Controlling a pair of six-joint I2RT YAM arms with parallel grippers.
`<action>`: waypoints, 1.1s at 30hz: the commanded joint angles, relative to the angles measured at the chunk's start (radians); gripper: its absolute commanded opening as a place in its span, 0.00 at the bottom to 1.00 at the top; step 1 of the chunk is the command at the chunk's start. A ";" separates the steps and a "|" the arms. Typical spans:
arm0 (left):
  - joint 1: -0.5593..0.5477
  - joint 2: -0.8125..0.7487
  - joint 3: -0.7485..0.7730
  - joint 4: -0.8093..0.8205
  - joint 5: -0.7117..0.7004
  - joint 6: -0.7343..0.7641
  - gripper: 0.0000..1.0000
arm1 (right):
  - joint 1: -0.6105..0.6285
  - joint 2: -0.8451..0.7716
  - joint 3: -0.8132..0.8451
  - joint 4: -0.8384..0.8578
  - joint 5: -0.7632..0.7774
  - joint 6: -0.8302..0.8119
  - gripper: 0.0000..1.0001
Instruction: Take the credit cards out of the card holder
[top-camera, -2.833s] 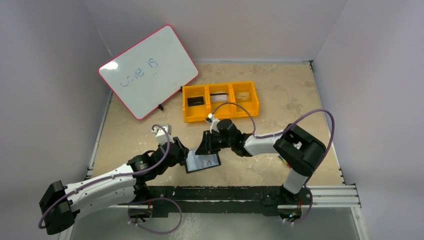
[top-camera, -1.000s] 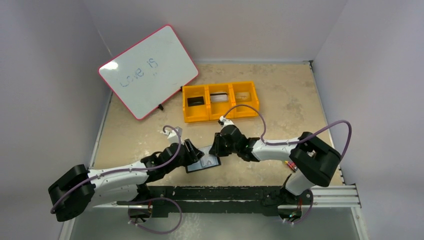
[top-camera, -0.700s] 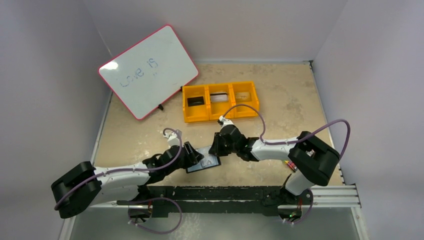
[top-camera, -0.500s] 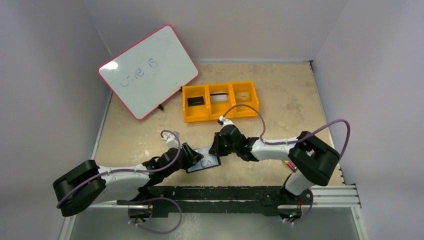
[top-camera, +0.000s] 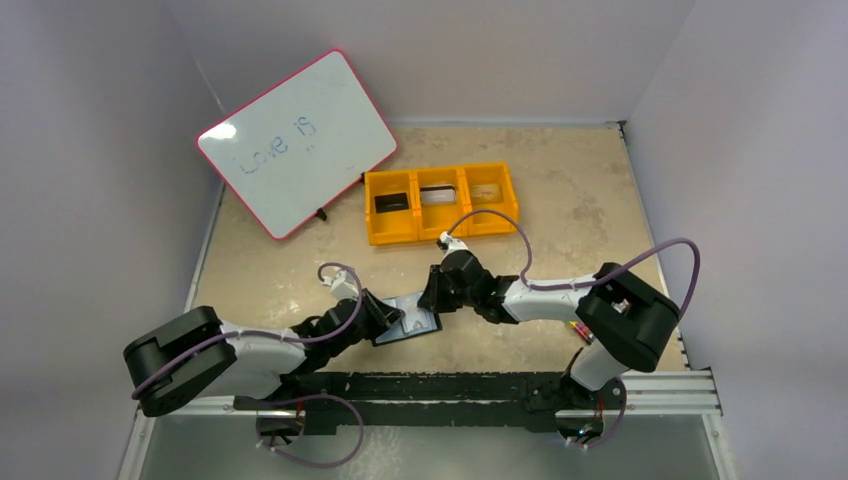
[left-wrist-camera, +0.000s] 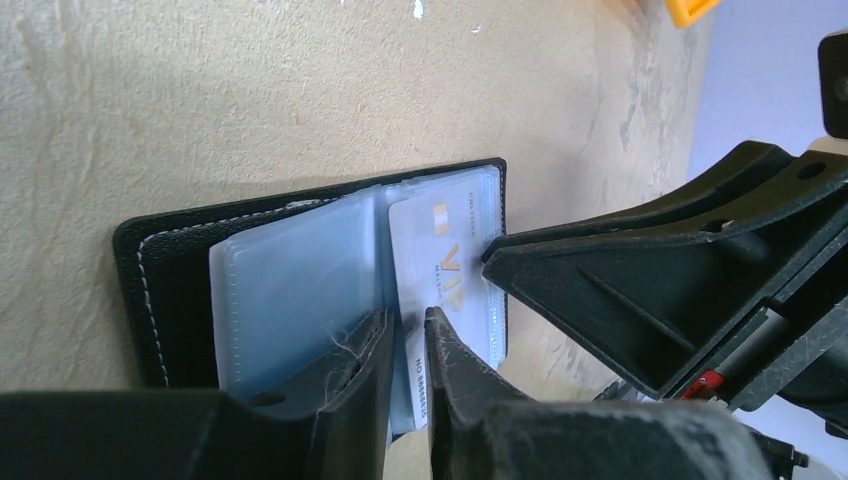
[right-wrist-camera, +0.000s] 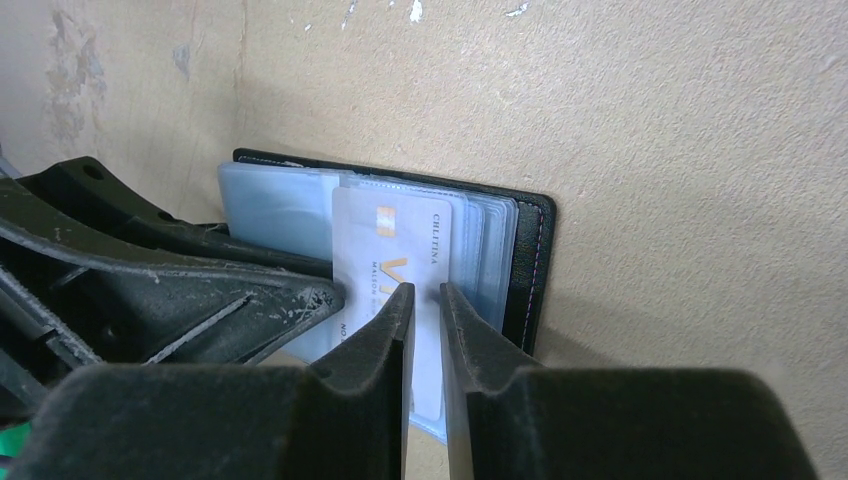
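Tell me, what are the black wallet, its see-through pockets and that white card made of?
Wallet cover: probably leather or imitation, matte black grain with pale stitching. Pockets: soft clear plastic, glossy, slightly wavy. Card: stiff glossy plastic, it seems, printed VIP.

This is a robotics lab test cell. Plain pale walls box in a tan table on three sides. Two white-and-black robot arms trailing purple cables are bolted to a metal rail along the bottom of the frame. A pink-edged whiteboard leans at upper left, and an orange three-compartment tray sits at centre.
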 joint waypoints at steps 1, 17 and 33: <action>0.001 0.016 -0.015 0.039 -0.036 -0.022 0.14 | 0.000 0.005 -0.023 -0.039 0.025 0.006 0.18; 0.001 -0.103 -0.055 -0.053 -0.043 0.015 0.00 | 0.001 0.012 -0.021 -0.053 0.012 0.025 0.18; 0.002 -0.051 -0.060 0.128 -0.014 -0.030 0.25 | 0.000 0.035 -0.001 -0.029 0.011 0.016 0.18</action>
